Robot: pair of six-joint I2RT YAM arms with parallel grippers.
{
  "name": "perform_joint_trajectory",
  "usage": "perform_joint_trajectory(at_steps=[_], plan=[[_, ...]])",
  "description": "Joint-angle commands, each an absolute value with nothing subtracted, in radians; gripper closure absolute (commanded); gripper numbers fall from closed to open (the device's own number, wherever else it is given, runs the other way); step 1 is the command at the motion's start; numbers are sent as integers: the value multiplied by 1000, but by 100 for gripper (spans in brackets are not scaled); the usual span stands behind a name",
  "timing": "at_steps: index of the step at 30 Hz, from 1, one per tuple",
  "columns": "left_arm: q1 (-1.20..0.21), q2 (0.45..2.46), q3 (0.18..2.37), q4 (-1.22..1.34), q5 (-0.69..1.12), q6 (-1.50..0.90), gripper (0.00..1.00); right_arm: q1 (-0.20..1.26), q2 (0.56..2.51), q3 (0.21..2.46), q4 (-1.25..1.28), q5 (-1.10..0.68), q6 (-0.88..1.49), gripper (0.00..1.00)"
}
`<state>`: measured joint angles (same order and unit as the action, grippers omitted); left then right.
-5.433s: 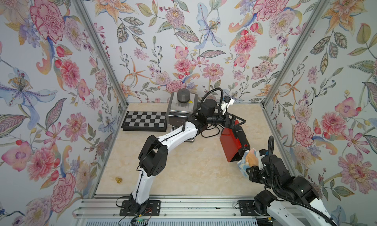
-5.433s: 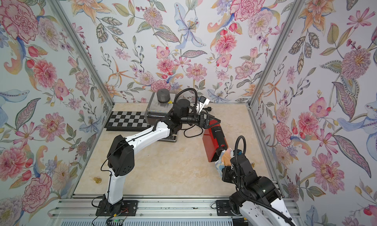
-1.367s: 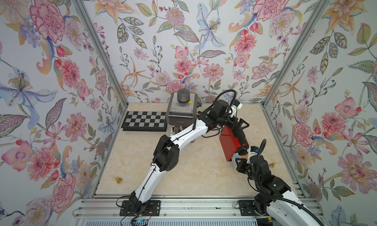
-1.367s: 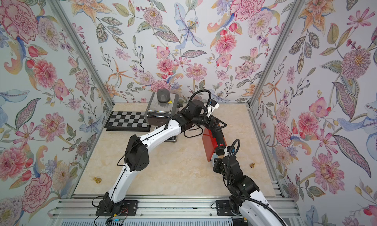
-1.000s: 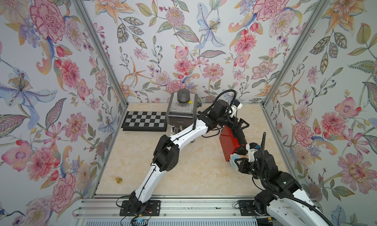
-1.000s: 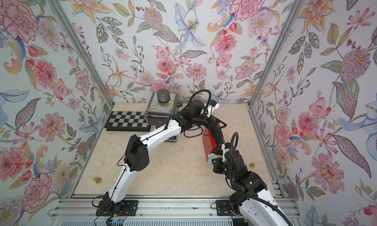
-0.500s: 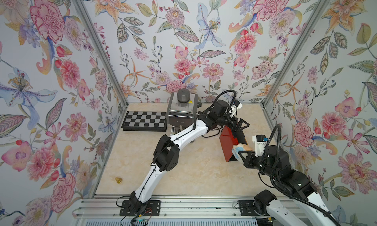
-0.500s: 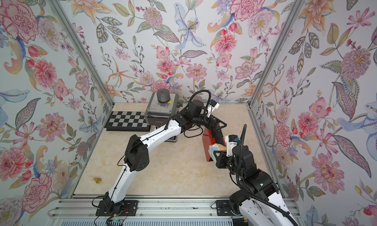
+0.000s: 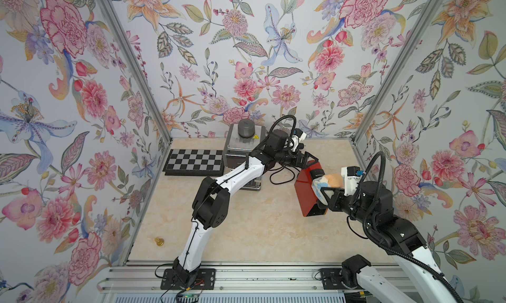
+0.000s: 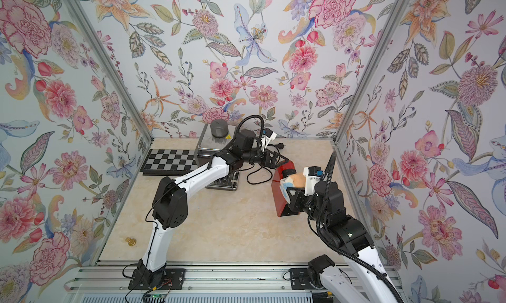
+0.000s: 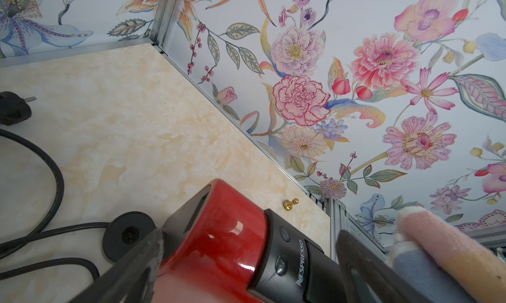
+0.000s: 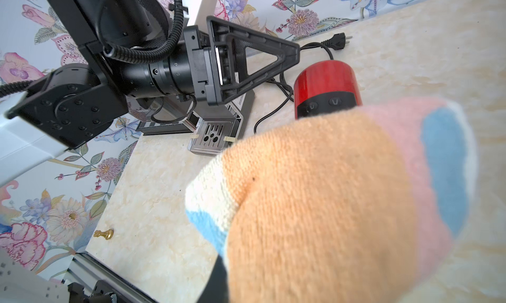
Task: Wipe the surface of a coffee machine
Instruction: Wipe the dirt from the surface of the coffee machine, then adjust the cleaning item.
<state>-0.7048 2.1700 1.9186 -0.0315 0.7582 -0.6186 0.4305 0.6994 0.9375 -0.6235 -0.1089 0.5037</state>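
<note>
The red coffee machine (image 9: 306, 195) with a black top stands right of centre in both top views (image 10: 279, 197). My left gripper (image 9: 308, 159) is open, its fingers straddling the machine's rear end; in the left wrist view the red and black body (image 11: 219, 241) lies between them. My right gripper (image 9: 327, 193) is shut on a striped orange, pink and blue cloth (image 9: 330, 179), which hangs above the machine's black top. The cloth (image 12: 328, 195) fills the right wrist view and hides the fingertips; the machine (image 12: 325, 80) shows beyond it.
A silver appliance (image 9: 243, 148) stands at the back wall with a chessboard (image 9: 194, 162) to its left. A black cord (image 9: 278, 175) and plug (image 11: 13, 110) lie between the appliance and the red machine. One gold pawn (image 9: 159, 241) sits near the front left, another (image 11: 290, 204) by the right wall.
My right gripper has carried the cloth from low at the machine's near end up above its black top. The left arm has moved down and sideways; the machine has stayed put.
</note>
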Motion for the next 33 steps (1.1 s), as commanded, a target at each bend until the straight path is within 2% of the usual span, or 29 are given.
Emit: perform_joint_trajectory(at_steps=[1,5,9,11,15,20,27,29,33], plan=[[-678,2059,1828,141,892,-667,1,412,730,988,-562,-176,489,100],[-681,1995,1760,170,958,-634,1,362,777,1002,-522,-237,478,100],[-690,1901,1581,452,1043,-769,1,248,826,972,-410,-428,505,100],[-692,1883,1544,502,1050,-804,1,220,834,965,-364,-480,513,100],[-720,1861,1526,510,1058,-793,1,194,842,982,-325,-578,499,100],[-762,1863,1570,388,1024,-712,1,169,856,994,-289,-706,518,100],[-768,1824,1516,407,990,-730,2,147,843,999,-233,-889,521,100],[-769,1812,1495,450,1003,-759,9,147,843,997,-228,-921,514,100],[-770,1785,1438,590,1033,-850,35,140,842,990,-228,-957,511,100]])
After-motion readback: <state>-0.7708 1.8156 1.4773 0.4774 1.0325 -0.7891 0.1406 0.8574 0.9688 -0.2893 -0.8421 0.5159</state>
